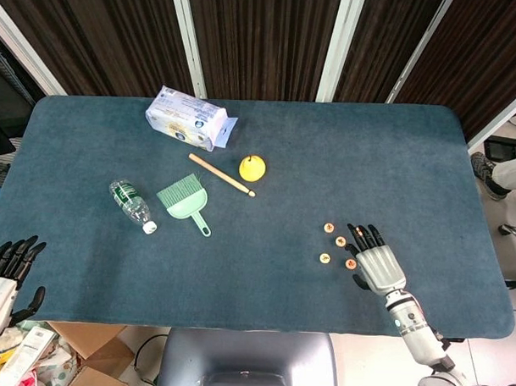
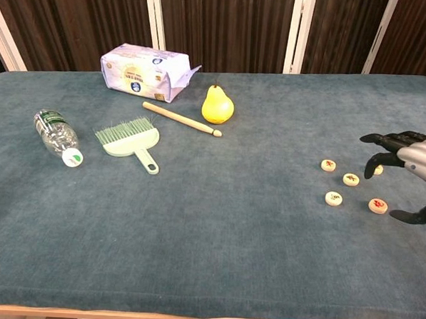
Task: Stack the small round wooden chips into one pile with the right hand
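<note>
Several small round wooden chips lie loosely grouped on the blue table right of centre: one (image 1: 329, 228) at the far left, one (image 1: 340, 242) in the middle, one (image 1: 323, 258) nearer, one (image 1: 350, 264) near right. In the chest view they show as chips (image 2: 328, 165), (image 2: 350, 179), (image 2: 333, 199), (image 2: 377, 205); a further chip (image 2: 375, 169) is partly hidden behind a fingertip. My right hand (image 1: 376, 261) (image 2: 415, 161) hovers at the group's right side, fingers spread, holding nothing. My left hand (image 1: 2, 277) hangs open off the table's near left corner.
On the left half lie a tissue pack (image 1: 189, 119), a yellow pear (image 1: 252, 167), a wooden stick (image 1: 221, 174), a green hand brush (image 1: 186, 201) and a plastic bottle (image 1: 132, 204). The table's near edge (image 1: 262, 327) runs just behind my right wrist.
</note>
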Motion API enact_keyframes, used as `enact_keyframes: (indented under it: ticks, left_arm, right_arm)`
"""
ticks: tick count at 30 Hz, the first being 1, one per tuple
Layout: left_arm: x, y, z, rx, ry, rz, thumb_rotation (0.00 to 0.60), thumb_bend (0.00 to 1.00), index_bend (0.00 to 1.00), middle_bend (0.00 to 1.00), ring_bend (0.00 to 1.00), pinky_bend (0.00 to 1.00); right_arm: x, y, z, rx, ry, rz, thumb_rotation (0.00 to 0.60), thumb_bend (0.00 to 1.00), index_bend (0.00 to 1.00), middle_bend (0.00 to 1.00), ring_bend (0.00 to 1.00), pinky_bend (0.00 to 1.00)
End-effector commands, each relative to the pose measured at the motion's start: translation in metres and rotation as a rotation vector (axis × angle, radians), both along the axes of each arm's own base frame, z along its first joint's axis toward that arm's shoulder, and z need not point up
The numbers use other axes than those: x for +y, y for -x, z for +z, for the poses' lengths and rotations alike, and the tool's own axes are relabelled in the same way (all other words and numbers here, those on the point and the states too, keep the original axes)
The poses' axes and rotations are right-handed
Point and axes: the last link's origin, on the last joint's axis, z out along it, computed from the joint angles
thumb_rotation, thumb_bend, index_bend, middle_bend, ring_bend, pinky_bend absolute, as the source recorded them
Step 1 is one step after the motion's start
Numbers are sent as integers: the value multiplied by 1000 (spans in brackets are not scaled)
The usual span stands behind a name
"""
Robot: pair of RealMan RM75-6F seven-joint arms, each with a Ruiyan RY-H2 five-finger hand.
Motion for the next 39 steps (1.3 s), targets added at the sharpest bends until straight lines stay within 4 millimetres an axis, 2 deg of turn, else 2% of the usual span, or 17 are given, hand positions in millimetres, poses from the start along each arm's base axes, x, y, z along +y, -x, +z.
enact_keyframes:
  ticks: [1,21,31,36,39]
  left_arm:
    - [0,0,1,-1,0,0,600,496,0,0,0,0]
    - [-2,2,2,-2,0,-1,600,496,0,0,0,0]
    - [-2,1,1,-1,5,-2,600,496,0,0,0,0]
    - [-2,1,2,-12,4,-2,600,496,0,0,0,0]
    - [-1,1,2,-13,5,-3,600,495,0,0,0,0]
  right_arm:
    - [-2,2,-7,-5,-15,-15,600,454,482,0,0,0]
    - [-5,12,-19,9,-37,-67,600,486,527,0,0,0]
    - [-5,9,-19,18,-30,-61,600,516,596,12,0,0]
    - [-5,2,-15,-9,-13,-42,600,521,611,25,0,0]
    - [-9,-10,-13,-39,8,-12,600,521,611,25,0,0]
